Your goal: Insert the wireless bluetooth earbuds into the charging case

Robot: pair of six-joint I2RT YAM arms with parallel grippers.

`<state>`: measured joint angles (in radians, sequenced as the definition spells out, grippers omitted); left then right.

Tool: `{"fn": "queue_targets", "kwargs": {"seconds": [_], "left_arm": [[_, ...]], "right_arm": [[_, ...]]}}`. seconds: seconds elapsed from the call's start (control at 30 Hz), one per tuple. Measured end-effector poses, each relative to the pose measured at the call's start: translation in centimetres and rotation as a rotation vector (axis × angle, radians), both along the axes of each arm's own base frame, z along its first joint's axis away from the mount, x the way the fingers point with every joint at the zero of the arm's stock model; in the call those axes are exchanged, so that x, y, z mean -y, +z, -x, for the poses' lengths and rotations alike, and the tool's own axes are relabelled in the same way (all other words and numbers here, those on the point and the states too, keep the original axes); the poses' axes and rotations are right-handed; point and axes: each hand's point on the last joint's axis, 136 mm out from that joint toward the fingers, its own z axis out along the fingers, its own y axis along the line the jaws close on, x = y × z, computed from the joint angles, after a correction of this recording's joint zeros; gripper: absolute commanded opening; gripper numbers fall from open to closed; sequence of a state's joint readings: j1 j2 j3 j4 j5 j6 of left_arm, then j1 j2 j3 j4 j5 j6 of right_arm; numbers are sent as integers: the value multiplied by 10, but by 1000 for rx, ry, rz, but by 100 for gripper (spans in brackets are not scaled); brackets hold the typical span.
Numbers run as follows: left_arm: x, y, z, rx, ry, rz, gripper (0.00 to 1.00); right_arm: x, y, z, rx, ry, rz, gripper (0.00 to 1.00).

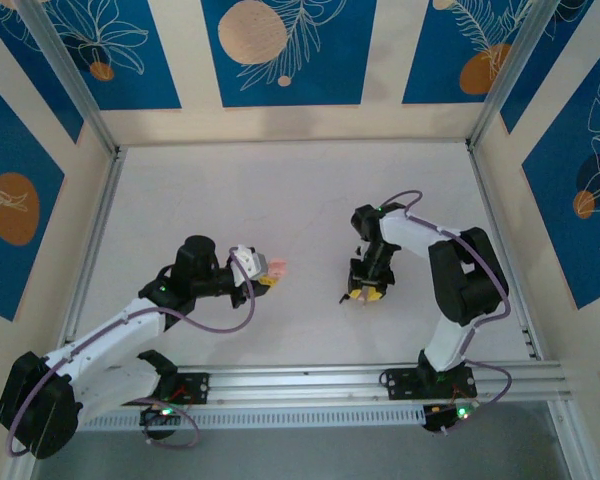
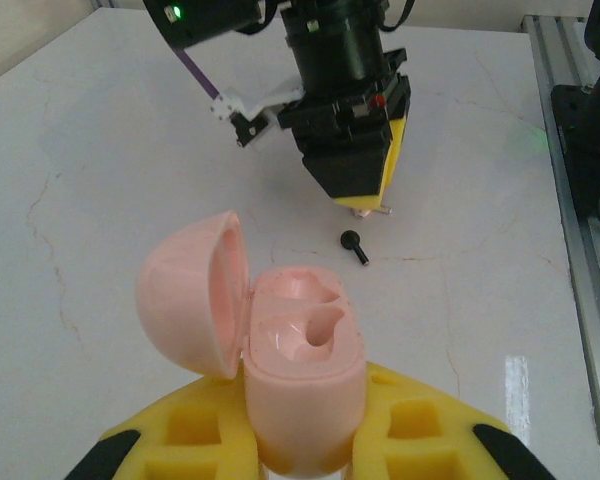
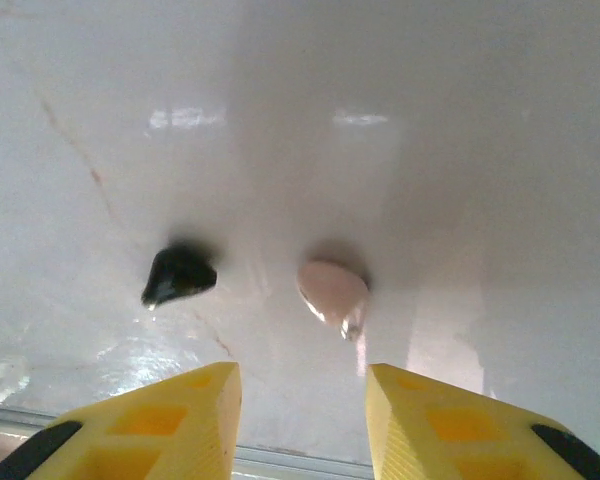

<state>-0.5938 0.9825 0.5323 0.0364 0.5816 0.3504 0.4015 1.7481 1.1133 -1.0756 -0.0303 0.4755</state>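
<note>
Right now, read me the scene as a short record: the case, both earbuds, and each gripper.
charging case: pink, lid open, both sockets empty
left gripper: shut on charging case
black earbud: lying on table, ahead of right gripper
pink earbud: on table beside black earbud, not touching it
right gripper: open, empty, low over both buds
status: neither earbud in the case yet

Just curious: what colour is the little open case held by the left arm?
Pale pink; the charging case shows best in the left wrist view.
</note>
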Motion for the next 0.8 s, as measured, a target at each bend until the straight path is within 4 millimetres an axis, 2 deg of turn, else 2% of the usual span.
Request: {"fn": "queue_targets", "kwargs": {"seconds": [0.2, 0.47, 0.8], "left_arm": [[0, 0, 0, 0, 0, 0, 12], [0, 0, 0, 0, 0, 0, 12], [0, 0, 0, 2, 3, -3, 12]], "right_arm": [[4, 7, -10, 27, 24, 34, 37], [6, -14, -3, -48, 59, 73, 35], [4, -26, -5, -63, 90, 76, 32]]}}
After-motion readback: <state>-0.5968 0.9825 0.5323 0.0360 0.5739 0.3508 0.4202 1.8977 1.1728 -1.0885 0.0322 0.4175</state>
